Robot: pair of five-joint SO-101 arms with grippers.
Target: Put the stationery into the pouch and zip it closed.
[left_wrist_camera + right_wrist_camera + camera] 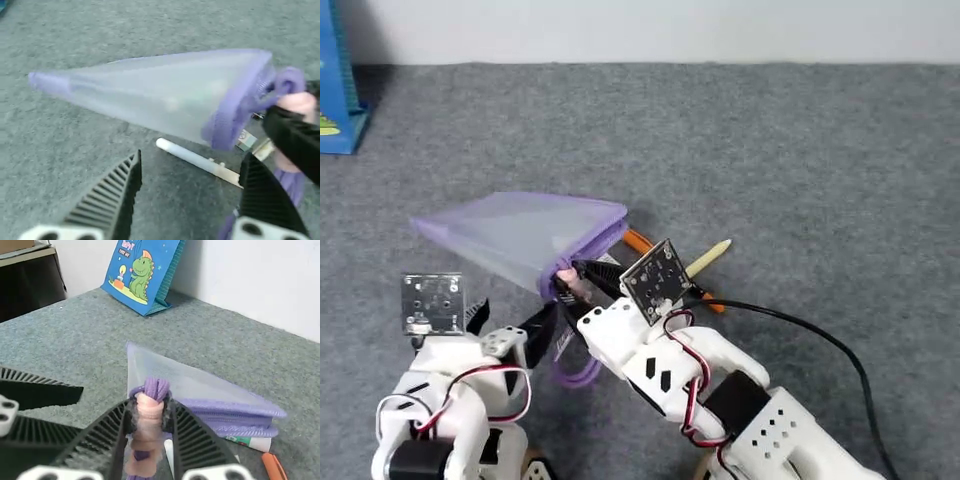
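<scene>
**Mia:** What could go wrong here?

**Ben:** The mouth end of the pouch [525,232] is held up off the desk [800,150] by its purple loop [150,389] and nothing else. The right gripper [149,410] has its fingers shut tight on that loop and on a pink bit [567,277] next to it. If the loop slips out, the pouch will flop down on the pens and push them away.

**Mia:** And the other gripper?

**Ben:** The left gripper [193,156] has its fingers wide open with nothing in them. It sits just beside the pouch's mouth. The two grippers are very close, so they could bump. A hanging pouch can swing too, so a pen pushed at it might miss.

**Mia:** Is the zip open?

**Ben:** I can't tell.

**Mia:** Where is it all?

**Ben:** A little left of the middle of the desk, about halfway back, right by the arms.

**Mia:** Count for me!

**Ben:** There's one pouch and two grippers. Then one orange pen [638,241], one pale pencil [708,258], one white pen [172,150] and one white tube with green on it [249,442]. That makes four things to put in, I think, and all of them lie out on the desk. One blue bag [338,95] stands by the far left corner.
</scene>
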